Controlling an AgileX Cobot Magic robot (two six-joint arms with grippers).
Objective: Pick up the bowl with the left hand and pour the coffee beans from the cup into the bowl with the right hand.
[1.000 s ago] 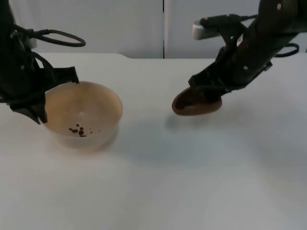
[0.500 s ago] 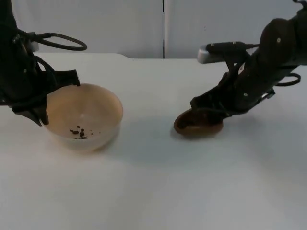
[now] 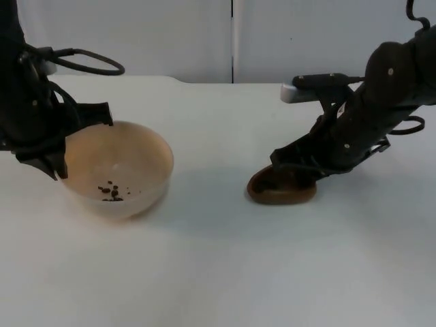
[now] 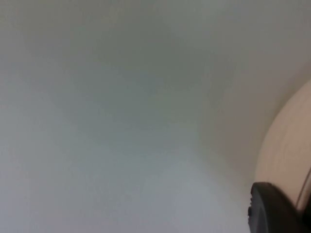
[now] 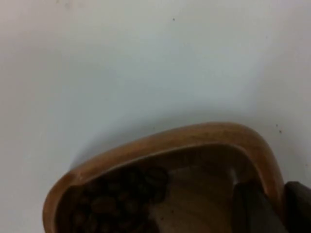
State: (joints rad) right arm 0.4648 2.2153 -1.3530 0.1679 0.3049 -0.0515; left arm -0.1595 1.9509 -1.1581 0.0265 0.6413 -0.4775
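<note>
A pale beige bowl (image 3: 126, 160) is at the table's left, with a few coffee beans (image 3: 109, 191) on its bottom. My left gripper (image 3: 60, 163) is shut on the bowl's left rim; the left wrist view has the bowl's wall (image 4: 286, 155) beside a black fingertip (image 4: 272, 208). A brown wooden cup (image 3: 281, 187) sits low at the table's right of centre, nearly upright. My right gripper (image 3: 298, 172) is shut on its back rim. In the right wrist view the cup (image 5: 194, 141) holds dark coffee beans (image 5: 116, 199), with a fingertip (image 5: 252, 208) inside the rim.
The white table (image 3: 218, 272) spreads bare between bowl and cup and towards the front edge. The grey partition wall (image 3: 170, 34) closes the back.
My right arm has come down and slightly right, bringing the cup from a raised, tilted pose to nearly upright at the table. The bowl and left arm have barely shifted.
</note>
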